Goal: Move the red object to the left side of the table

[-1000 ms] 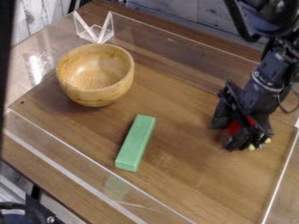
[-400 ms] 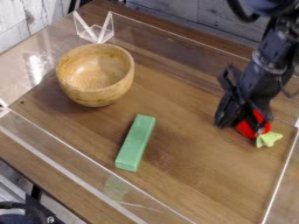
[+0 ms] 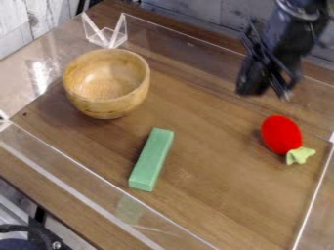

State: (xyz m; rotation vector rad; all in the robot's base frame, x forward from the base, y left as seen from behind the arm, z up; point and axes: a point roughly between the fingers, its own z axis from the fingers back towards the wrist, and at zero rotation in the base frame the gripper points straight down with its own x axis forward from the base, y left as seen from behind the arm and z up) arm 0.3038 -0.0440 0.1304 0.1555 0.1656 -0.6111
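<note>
My black jointed metal gripper (image 3: 251,90): fingertips apart, nothing between them, above and apart from the toy; small rounded red toy strawberry (image 3: 280,134), on the brown wood-grain tabletop (image 3: 209,195), right side of view; long axis slanting, light green leafy cap (image 3: 302,155) towards lower right; for the regrasp, I should open fully, centre over the red body, descend straddling it, then close.
</note>
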